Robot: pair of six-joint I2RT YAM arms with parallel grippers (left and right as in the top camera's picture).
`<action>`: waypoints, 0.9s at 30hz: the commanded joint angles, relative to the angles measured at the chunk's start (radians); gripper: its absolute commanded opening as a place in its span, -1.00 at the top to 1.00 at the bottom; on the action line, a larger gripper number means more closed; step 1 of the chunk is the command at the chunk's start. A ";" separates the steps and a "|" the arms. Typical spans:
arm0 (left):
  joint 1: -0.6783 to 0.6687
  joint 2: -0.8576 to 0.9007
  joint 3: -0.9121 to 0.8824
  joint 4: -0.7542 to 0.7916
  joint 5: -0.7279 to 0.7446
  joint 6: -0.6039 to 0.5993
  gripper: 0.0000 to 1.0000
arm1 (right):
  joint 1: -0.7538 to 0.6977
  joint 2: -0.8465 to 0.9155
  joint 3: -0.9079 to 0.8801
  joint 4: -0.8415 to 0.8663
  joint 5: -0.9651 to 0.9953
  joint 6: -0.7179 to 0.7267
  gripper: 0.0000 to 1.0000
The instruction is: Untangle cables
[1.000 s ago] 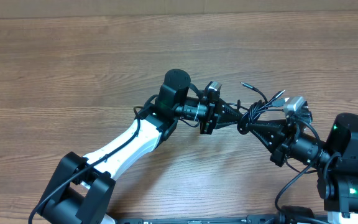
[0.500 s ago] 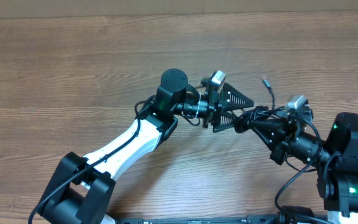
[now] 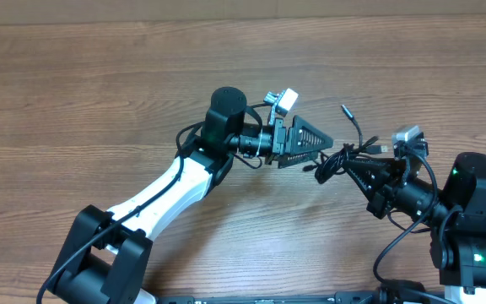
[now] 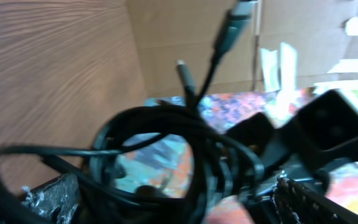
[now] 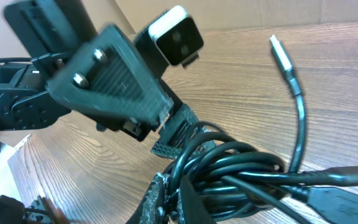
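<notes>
The wooden worktop [image 3: 99,84] fills the overhead view. The left arm [image 3: 167,190], with its white link, reaches from the lower left corner toward the middle. The black right arm [image 3: 471,203] comes in from the lower right corner, and the two arms point at each other. The left jaws are turned on their side, so from above they look like one dark triangle. In the left wrist view the two fingers [image 4: 51,199] stand wide apart at the bottom corners, so these jaws are spread. The cables [image 3: 334,160] lie just in front of their tip. Whether a finger touches the cables I cannot tell. The right jaws are pressed together on the cables [image 5: 229,165] and pinch them as a small bundle of black loops, a little right of the middle of the worktop. In the left wrist view the loops [image 4: 185,155] form a rough ring between the spread fingers. One cord rises out of the bundle and ends in a silver-tipped plug [image 5: 279,53] that points away from the arms [image 3: 342,109]. A second plug [image 3: 379,149] sticks out to the right, near the small wrist camera [image 3: 407,137] of the right arm.
</notes>
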 commanded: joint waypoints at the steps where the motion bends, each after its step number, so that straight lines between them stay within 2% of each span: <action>1: -0.001 0.005 0.018 -0.098 -0.014 0.258 -1.00 | 0.003 -0.005 0.014 0.011 -0.001 0.004 0.93; 6: -0.011 0.005 0.018 -0.353 -0.225 0.399 -1.00 | 0.003 -0.005 0.014 0.014 -0.001 0.005 0.93; 13: -0.019 -0.043 0.018 -0.623 -0.447 0.545 -1.00 | 0.003 0.005 0.014 0.034 0.005 0.029 0.93; 17: -0.024 -0.079 0.018 -0.768 -0.636 0.556 -0.99 | 0.003 0.038 0.014 0.036 0.008 0.034 0.93; 20: -0.024 -0.085 0.018 -0.822 -0.649 0.611 -1.00 | 0.003 0.074 0.014 0.037 0.008 0.034 0.93; 24: -0.045 -0.085 0.018 -0.916 -0.642 0.776 -1.00 | 0.003 0.121 0.014 0.037 0.008 0.034 0.93; 25: -0.056 -0.085 0.018 -0.937 -0.648 0.822 -1.00 | 0.003 0.130 0.014 0.037 0.008 0.034 0.86; 26: -0.072 -0.085 0.018 -0.958 -0.665 0.870 -1.00 | 0.003 0.136 0.014 0.038 0.008 0.034 0.67; 27: -0.089 -0.085 0.018 -0.975 -0.686 0.906 -1.00 | 0.003 0.141 0.014 0.041 0.008 0.034 0.20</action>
